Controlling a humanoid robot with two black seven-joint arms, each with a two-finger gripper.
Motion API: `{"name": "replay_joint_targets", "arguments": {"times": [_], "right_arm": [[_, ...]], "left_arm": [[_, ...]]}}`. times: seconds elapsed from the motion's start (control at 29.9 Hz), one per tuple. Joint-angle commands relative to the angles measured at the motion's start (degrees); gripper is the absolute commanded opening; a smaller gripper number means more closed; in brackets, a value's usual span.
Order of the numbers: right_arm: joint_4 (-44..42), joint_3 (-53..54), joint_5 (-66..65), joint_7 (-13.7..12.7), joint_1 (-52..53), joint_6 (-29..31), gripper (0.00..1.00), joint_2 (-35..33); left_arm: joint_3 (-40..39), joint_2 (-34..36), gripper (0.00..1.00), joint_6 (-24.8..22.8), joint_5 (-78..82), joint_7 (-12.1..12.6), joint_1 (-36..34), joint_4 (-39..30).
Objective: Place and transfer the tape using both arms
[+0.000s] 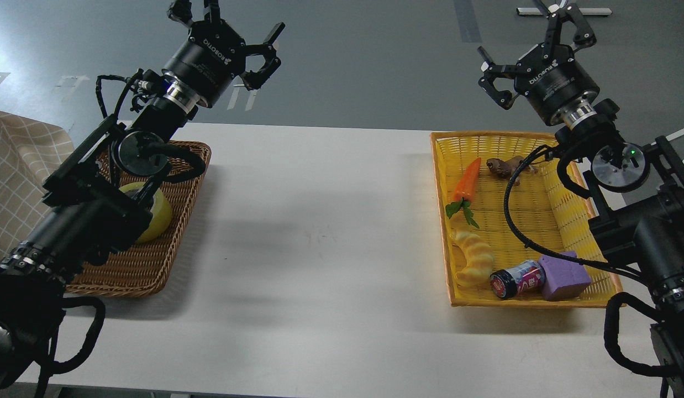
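Observation:
The yellow tape roll (159,218) lies in the brown wicker basket (171,243) at the left of the table; my left arm hides most of it. My left gripper (231,27) is open and empty, raised high beyond the table's far edge, above and behind the brown basket. My right gripper (532,41) is open and empty, raised beyond the far edge, above the back of the yellow basket (541,138).
The yellow basket holds an orange carrot toy (467,179), a brown animal figure (501,167), a twisted bread toy (474,257), a small can (517,279) and a purple block (566,275). The white table (320,232) lies between the baskets. A checked cloth (16,166) is at far left.

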Motion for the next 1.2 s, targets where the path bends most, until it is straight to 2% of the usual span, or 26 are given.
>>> {"name": "replay_joint_targets", "arguments": {"times": [0.0,0.07,0.3,0.57,1.17], "right_arm": [[0.0,-1.3,0.1,0.0,1.2,0.0,1.00,-0.1],[0.0,-1.1,0.2,0.0,1.5,0.0,1.00,0.1],[0.2,-0.4,0.3,0.8,1.0,0.0,1.00,0.5],[4.2,2.7,0.6,1.3,-2.0,0.0,1.00,0.6],[4.2,4.1,0.6,1.3,-4.5,0.0,1.00,2.4]], "left_arm": [[-0.2,1.1,0.98,0.0,-0.1,0.1,1.7,-2.4],[-0.2,2.8,0.98,0.0,-0.1,0.1,3.9,-5.6],[-1.0,2.1,0.98,0.0,-0.2,-0.4,4.3,-6.4],[-0.7,-0.1,0.98,0.0,-0.1,0.4,4.4,-6.2],[-0.1,-1.1,0.98,0.0,0.7,0.8,3.5,-1.9]]}}
